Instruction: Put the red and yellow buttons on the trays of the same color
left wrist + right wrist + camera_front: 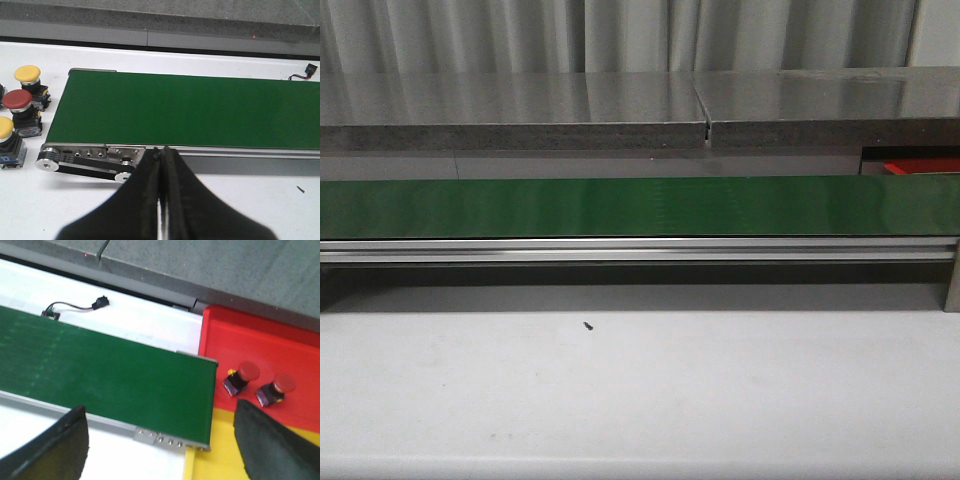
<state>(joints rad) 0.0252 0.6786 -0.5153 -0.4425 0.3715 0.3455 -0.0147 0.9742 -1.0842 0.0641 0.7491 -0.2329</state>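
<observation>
In the left wrist view, two yellow buttons (27, 74) (5, 128) and a red button (17, 100) stand on the white table beside the end of the green conveyor belt (190, 110). My left gripper (162, 152) is shut and empty, in front of the belt's near rail. In the right wrist view, two red buttons (247, 372) (283, 384) lie on the red tray (260, 335). A yellow tray (215, 460) lies next to it, at the belt's end. My right gripper (159, 440) is open over the belt's end and the trays, holding nothing.
A black connector with a thin cable (99, 303) lies on the table behind the belt. A small dark speck (588, 326) marks the white table in front of the conveyor (640, 206). A grey ledge (620, 105) runs behind it. A red corner (920, 166) shows at far right.
</observation>
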